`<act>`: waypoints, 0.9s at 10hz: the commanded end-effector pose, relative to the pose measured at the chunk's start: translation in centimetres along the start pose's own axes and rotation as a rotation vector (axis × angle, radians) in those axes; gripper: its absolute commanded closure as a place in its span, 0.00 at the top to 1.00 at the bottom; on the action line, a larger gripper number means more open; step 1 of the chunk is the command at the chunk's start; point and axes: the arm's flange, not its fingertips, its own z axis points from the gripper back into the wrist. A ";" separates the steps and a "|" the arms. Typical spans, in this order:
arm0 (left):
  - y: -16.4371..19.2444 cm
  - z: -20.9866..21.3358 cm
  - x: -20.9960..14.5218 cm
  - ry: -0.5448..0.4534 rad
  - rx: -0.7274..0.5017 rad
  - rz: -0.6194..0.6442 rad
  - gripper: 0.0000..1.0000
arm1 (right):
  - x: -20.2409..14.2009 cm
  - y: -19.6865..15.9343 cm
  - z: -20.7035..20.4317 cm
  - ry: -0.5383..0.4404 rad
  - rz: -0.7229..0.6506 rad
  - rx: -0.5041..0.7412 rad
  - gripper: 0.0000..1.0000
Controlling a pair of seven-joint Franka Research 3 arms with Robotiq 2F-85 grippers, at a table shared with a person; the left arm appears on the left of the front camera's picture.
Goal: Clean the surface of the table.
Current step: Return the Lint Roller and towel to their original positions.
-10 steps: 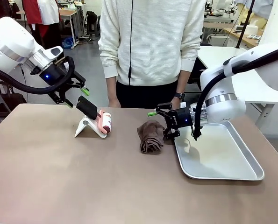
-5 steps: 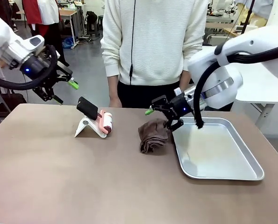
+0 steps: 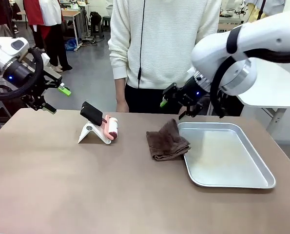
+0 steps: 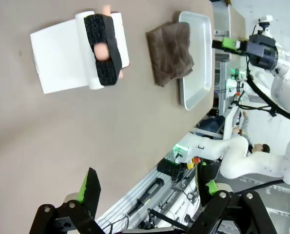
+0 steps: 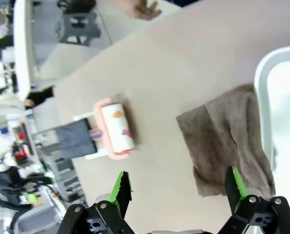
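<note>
The counter (image 3: 86, 195), broad and taupe-brown, lies below both tools here, and neither one is touching it. Over on the robot's left, the left tool (image 3: 52, 100) hangs in the air off the counter's far left corner, jaws spread wide, green pads showing, nothing between them. From its own wrist camera the left tool (image 4: 149, 195) looks along the counter top (image 4: 62, 146), which stretches away ahead of its fingers, with a lint roller (image 4: 103, 48) on a white stand lying well ahead, apart from the pads.

On the other side, the right tool (image 3: 176, 107) is lifted above the counter's far edge, just in front of the person's white sweater (image 3: 164, 44), jaws released and empty. Below it and a touch nearer the camera sits a brown cloth (image 3: 166, 141), crumpled, its right edge draped onto the rim of a silver tray (image 3: 232, 180). The tray rests on the counter below and to the right of that tool.

The right wrist camera shows the right tool (image 5: 179, 187) with fingers well apart and the counter (image 5: 183, 63) beyond them. The cloth (image 5: 227, 141) lies ahead toward its right finger, overlapping the tray's rim (image 5: 261, 97); the lint roller (image 5: 115, 129) lies ahead toward its left finger. A person's hand (image 5: 142, 9) rests at the counter's far edge.
</note>
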 end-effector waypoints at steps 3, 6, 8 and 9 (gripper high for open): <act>0.8 0.3 -1.0 0.044 -0.112 -0.019 1.00 | -3.5 -6.4 3.3 0.175 -0.099 0.364 1.00; 2.5 1.8 -2.8 0.050 -0.161 0.006 1.00 | -5.3 -13.2 4.6 0.268 -0.199 0.565 1.00; 4.5 2.1 -3.7 0.107 -0.259 0.031 1.00 | -6.3 -17.0 6.1 0.327 -0.174 0.756 1.00; 5.4 2.0 -3.5 0.107 -0.297 0.061 1.00 | -6.2 -18.0 6.2 0.314 -0.186 0.805 1.00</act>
